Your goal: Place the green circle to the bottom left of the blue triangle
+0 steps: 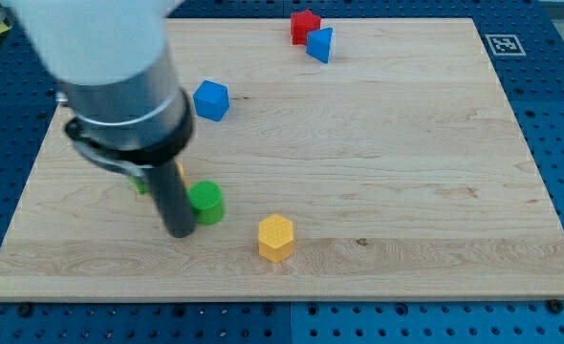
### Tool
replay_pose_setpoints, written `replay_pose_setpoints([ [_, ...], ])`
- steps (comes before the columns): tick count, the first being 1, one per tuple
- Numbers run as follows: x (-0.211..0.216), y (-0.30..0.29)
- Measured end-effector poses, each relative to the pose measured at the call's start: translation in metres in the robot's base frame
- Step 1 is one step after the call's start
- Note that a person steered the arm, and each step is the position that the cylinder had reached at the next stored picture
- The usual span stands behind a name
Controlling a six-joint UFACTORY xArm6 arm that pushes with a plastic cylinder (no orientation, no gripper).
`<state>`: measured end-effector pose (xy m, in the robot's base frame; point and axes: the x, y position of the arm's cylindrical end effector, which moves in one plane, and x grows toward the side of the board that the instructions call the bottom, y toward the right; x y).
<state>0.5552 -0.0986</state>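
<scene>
The green circle (206, 202) lies on the wooden board at the lower left of the middle. My tip (180, 230) rests on the board right against the green circle's left side. The blue triangle (320, 44) sits near the view's top, right of centre, touching a red block (304, 26) on its upper left. The green circle is far to the lower left of the blue triangle.
A blue cube (210, 100) lies above the green circle. A yellow hexagon (275, 237) lies to its lower right. A second green block (141, 183) and a sliver of yellow (180, 173) show behind the rod. The board's edge (263, 299) runs along the bottom.
</scene>
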Motion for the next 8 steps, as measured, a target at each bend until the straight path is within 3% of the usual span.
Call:
replay_pose_setpoints([
  [3,-0.019,0.064],
  [5,0.019,0.061],
  [8,0.005,0.031],
])
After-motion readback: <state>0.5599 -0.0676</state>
